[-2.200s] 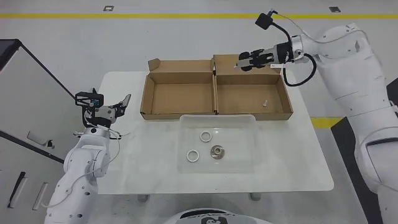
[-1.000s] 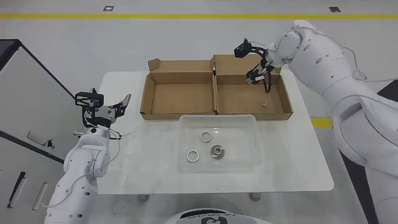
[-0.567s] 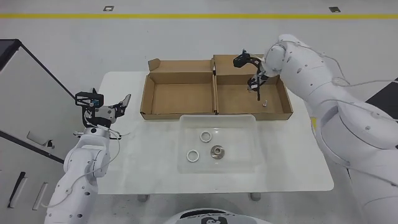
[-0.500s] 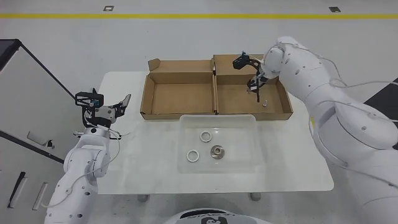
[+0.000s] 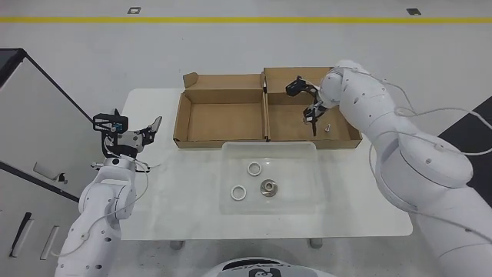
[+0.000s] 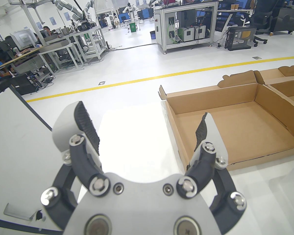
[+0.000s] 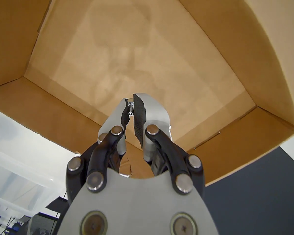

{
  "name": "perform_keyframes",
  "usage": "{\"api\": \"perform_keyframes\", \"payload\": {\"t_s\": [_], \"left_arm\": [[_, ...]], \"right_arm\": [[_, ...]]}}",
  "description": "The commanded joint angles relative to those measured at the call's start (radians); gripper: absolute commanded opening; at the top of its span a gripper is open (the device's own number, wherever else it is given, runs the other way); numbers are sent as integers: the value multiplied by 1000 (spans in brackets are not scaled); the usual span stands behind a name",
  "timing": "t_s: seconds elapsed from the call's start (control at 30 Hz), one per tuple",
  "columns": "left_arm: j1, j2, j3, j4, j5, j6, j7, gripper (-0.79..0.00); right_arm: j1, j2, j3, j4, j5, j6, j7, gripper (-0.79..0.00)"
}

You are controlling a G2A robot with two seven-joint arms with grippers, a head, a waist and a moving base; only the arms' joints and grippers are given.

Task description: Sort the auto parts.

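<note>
On the white table [image 5: 361, 200], w/ the clear tray [image 5: 269, 146] taken as ref. point throughout. Two open cardboard boxes stand side by side just beyond the tray's far edge, their inner walls meeting approx. opposite the tray's middle. The left box [image 5: 223, 123] lies past the tray's far-left corner, the right box [image 5: 288, 123] past its far-right corner.

The right gripper [image 7: 130, 99] hangs inside the right box, beyond the tray's far-right part and close above the cardboard floor. Its fingers are drawn nearly together, the pads pinching a small threaded bolt [image 7: 130, 107] whose shank runs along the finger line. The left gripper [image 6: 142, 110] sits well off to the tray's left, over the table's edge, fingers spread wide.

Inside the tray are a flanged metal part [image 5: 268, 188] near the centre, ring A [image 5: 253, 168] toward the far side and ring B [image 5: 238, 193] toward the near-left. All three lie apart from one another.

A loose bolt [image 5: 327, 129] rests on the right box floor, beyond the tray's far-right corner and just beside the right gripper's tips.
</note>
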Motion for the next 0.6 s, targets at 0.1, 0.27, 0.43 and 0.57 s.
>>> {"api": "perform_keyframes", "payload": {"t_s": [0.1, 0.27, 0.43, 0.57], "left_arm": [[0, 0, 0, 0, 0, 0, 0, 0], [0, 0, 0, 0, 0, 0, 0, 0], [0, 0, 0, 0, 0, 0, 0, 0], [0, 0, 0, 0, 0, 0, 0, 0]], "right_arm": [[-7, -13, 1, 19, -17, 1, -8, -785], [-15, -26, 1, 35, -43, 9, -26, -785], [-26, -36, 1, 56, -66, 18, -39, -785], [-33, -43, 7, 74, -69, 19, -42, -785]]}}
